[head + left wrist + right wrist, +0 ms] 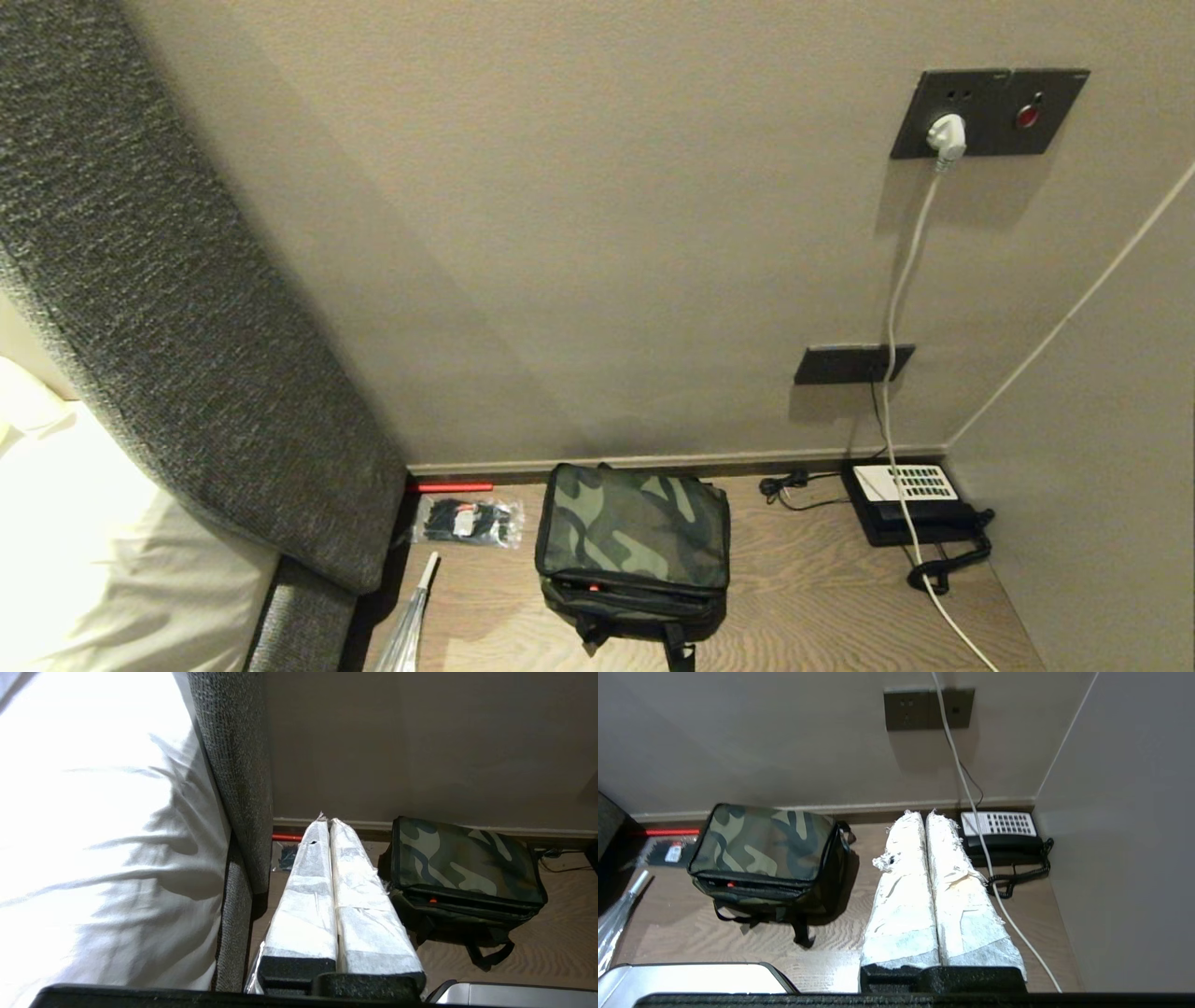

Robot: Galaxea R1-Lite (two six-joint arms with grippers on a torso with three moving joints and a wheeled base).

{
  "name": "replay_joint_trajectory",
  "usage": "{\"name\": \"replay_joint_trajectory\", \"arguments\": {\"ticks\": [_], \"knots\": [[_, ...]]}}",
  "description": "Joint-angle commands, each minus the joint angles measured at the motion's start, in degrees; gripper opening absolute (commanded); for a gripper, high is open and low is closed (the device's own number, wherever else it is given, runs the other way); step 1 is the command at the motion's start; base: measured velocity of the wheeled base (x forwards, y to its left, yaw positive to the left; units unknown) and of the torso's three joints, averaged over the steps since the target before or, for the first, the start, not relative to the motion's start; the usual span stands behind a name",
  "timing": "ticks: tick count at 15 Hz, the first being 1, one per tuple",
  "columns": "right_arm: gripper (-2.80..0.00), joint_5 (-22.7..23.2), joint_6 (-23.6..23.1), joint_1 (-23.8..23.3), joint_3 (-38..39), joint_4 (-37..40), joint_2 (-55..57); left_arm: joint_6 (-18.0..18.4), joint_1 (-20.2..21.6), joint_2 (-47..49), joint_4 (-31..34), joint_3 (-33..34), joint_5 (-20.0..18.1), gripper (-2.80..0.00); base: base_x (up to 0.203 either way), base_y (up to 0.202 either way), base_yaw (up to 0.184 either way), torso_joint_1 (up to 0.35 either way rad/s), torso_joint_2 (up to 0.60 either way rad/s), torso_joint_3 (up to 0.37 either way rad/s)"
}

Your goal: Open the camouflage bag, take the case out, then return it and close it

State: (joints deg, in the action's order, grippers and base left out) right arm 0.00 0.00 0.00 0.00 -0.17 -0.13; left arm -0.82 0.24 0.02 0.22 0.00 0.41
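The camouflage bag [635,551] stands closed on the wooden surface near the wall, its black straps hanging over the front. It also shows in the left wrist view as the camouflage bag [465,868] and in the right wrist view as the camouflage bag [766,851]. The case is hidden. My left gripper [328,820] hangs back from the bag, off to its left, its white-wrapped fingers pressed together and empty. My right gripper [924,814] is shut and empty too, between the bag and the telephone. Neither arm shows in the head view.
A black telephone [910,499] with a white keypad sits in the right corner, with a white cable [901,308] running up to a wall socket. Left of the bag lie a clear packet [467,521], a red bar [453,486] and a grey padded headboard [168,308]. Bedding [103,826] is at far left.
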Motion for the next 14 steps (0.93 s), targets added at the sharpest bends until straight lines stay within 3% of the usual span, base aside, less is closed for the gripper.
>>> {"name": "replay_joint_trajectory", "arguments": {"ticks": [1, 14], "knots": [[-2.8, 0.0, 0.0, 0.0, 0.18, 0.0, -0.13, -0.05, 0.02, -0.02, 0.04, 0.18, 0.02, -2.8, 0.0, 0.0, 0.0, 0.002, 0.0, 0.201], [-2.8, 0.0, 0.0, 0.0, 0.18, 0.0, -0.04, 0.12, 0.02, -0.02, -0.05, 0.18, 0.02, -2.8, 0.0, 0.0, 0.0, 0.003, 0.0, 0.204]]}}
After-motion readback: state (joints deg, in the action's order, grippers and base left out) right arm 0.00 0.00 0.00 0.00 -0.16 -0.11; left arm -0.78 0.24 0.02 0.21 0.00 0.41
